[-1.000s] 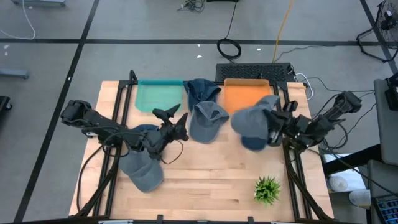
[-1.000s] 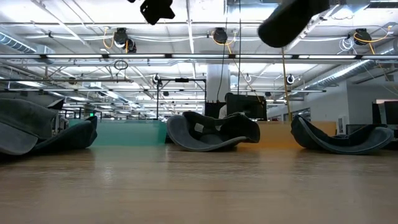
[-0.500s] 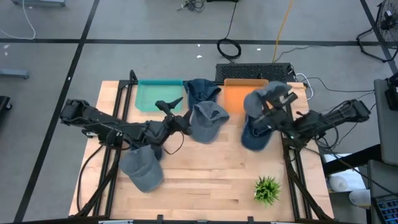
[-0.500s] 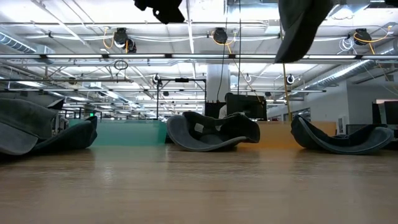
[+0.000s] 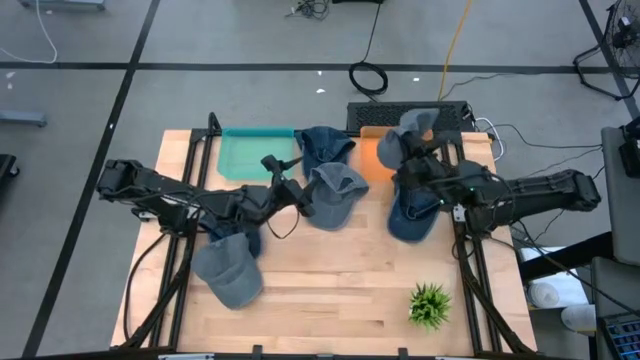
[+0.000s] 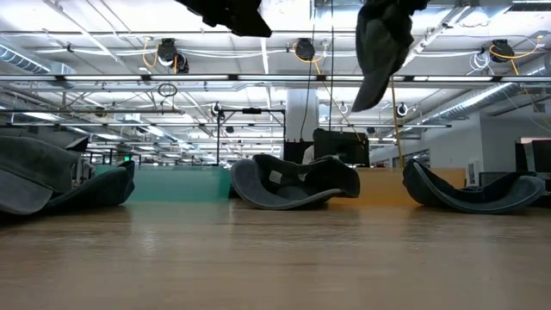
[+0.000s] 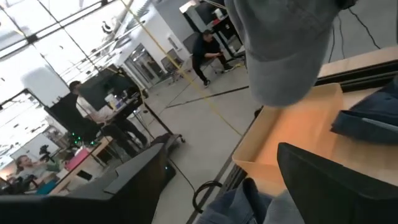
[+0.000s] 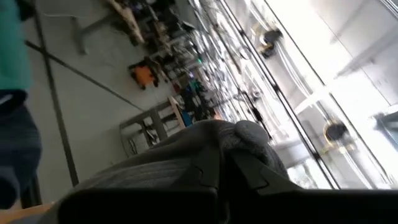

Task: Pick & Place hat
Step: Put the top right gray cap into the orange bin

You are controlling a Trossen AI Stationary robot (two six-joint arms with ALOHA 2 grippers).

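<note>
Your grey hat [image 5: 402,143] hangs in the air over the orange tray [image 5: 378,160], clamped in the right pincer [image 5: 428,166], likely lifted high so it clears the tray rim. It droops at the pincer's 11 o'clock. Left pincer [image 5: 290,190] sits at 9 o'clock of the middle hat [image 5: 333,197] on the table [image 5: 330,275]; you can't tell its fingers.

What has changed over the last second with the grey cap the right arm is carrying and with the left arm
The right gripper has carried the grey fabric cap from above the table's right side toward the far edge, over the orange tray, still clamped and hanging clear of the table. The left gripper has reached toward the grey cap at the table's centre. The other caps, the teal tray and the small green plant stayed put.
</note>
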